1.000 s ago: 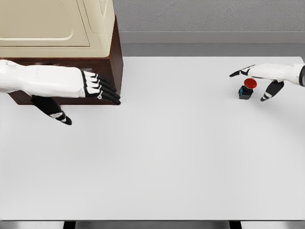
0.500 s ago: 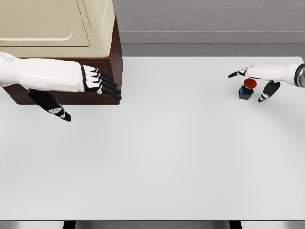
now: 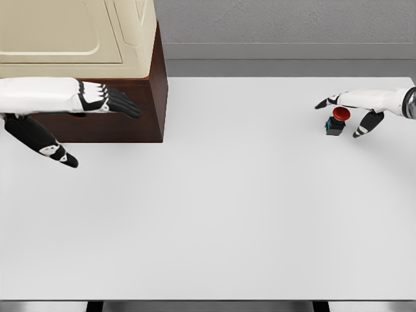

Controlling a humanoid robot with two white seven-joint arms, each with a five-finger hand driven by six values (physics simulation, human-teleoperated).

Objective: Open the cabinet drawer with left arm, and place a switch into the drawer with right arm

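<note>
Brown wood fronts the cabinet (image 3: 123,120) at the far left of the white surface (image 3: 214,208), its cream top above. Across that front lies the left hand (image 3: 97,99), fingers extended rightward, thumb hanging down, holding nothing. Far right, the switch (image 3: 337,121) stands upright, red button up, between the spread fingers of the right hand (image 3: 354,107), ungrasped.

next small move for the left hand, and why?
Probably slide the left hand further left along the cabinet front to find the handle: its fingers are spread across the brown face, gripping nothing. The right hand hovers open over the switch.
</note>
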